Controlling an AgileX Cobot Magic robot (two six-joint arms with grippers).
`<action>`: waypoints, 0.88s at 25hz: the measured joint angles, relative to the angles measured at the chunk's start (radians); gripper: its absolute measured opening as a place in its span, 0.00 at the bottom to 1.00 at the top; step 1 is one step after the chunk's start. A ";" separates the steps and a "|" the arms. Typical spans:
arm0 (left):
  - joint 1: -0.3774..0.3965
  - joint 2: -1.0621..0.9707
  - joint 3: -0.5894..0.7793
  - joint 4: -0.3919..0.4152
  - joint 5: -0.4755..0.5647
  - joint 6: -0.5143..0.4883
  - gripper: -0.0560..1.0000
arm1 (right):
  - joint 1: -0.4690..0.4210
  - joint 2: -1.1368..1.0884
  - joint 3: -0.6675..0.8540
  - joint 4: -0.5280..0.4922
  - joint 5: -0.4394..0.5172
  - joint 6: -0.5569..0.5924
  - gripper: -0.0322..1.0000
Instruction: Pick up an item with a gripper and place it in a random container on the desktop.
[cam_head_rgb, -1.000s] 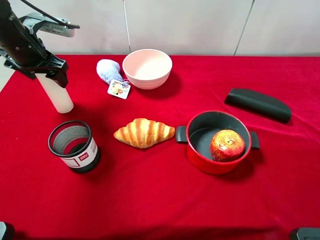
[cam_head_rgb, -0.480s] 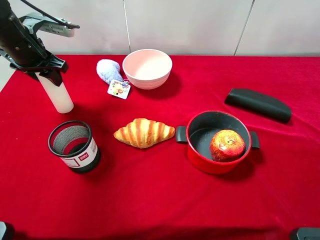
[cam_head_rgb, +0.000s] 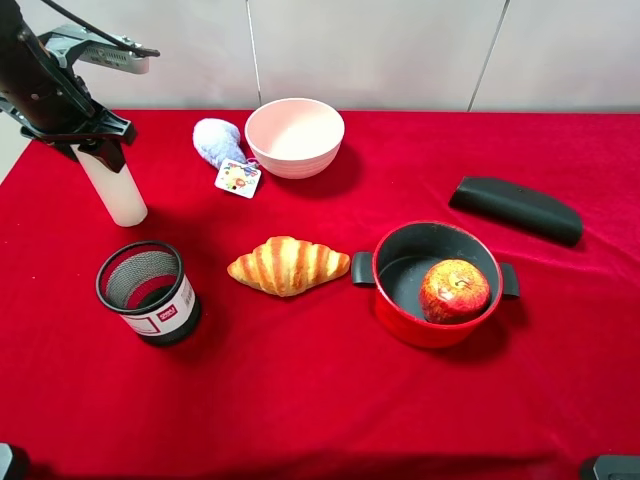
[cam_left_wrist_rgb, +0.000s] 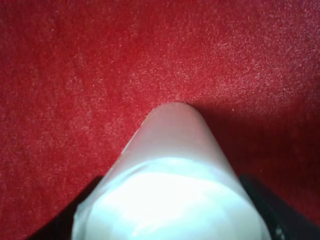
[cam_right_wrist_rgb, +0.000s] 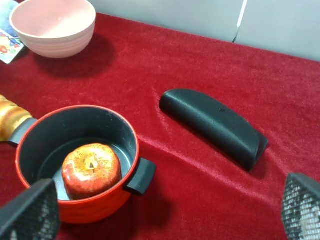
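Observation:
The tall white candle (cam_head_rgb: 115, 190) stands upright on the red desktop (cam_head_rgb: 300, 400) at the far left. My left gripper (cam_head_rgb: 95, 145) sits over its top with the dark jaws closed against its sides. In the left wrist view the candle (cam_left_wrist_rgb: 175, 170) fills the space between the jaws, and its wick is hidden. The black wire-mesh cup (cam_head_rgb: 148, 292) with the white-and-red label stands empty in front of the candle, apart from it. My right gripper (cam_right_wrist_rgb: 166, 209) is open and empty, hovering near the red pot (cam_right_wrist_rgb: 30, 150).
A golden croissant (cam_head_rgb: 288, 265) lies mid-table. The red pot (cam_head_rgb: 400, 315) holds a red apple (cam_head_rgb: 455, 290). A pale pink bowl (cam_head_rgb: 294, 135) and a pale-blue plush toy (cam_head_rgb: 217, 142) sit at the back. A black oblong case (cam_head_rgb: 515, 208) lies at the right.
The left gripper's jaws have drawn in around the candle's top. The candle stays in the same spot. Nothing else has moved.

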 joint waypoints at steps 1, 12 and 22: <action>0.000 0.000 0.000 0.000 0.000 0.000 0.53 | 0.000 0.000 0.000 0.000 0.000 0.000 0.70; 0.000 0.002 -0.050 -0.001 0.076 0.000 0.53 | 0.000 0.000 0.000 0.000 0.000 0.000 0.70; 0.000 0.002 -0.189 -0.002 0.228 0.000 0.53 | 0.000 0.000 0.000 0.000 0.000 0.000 0.70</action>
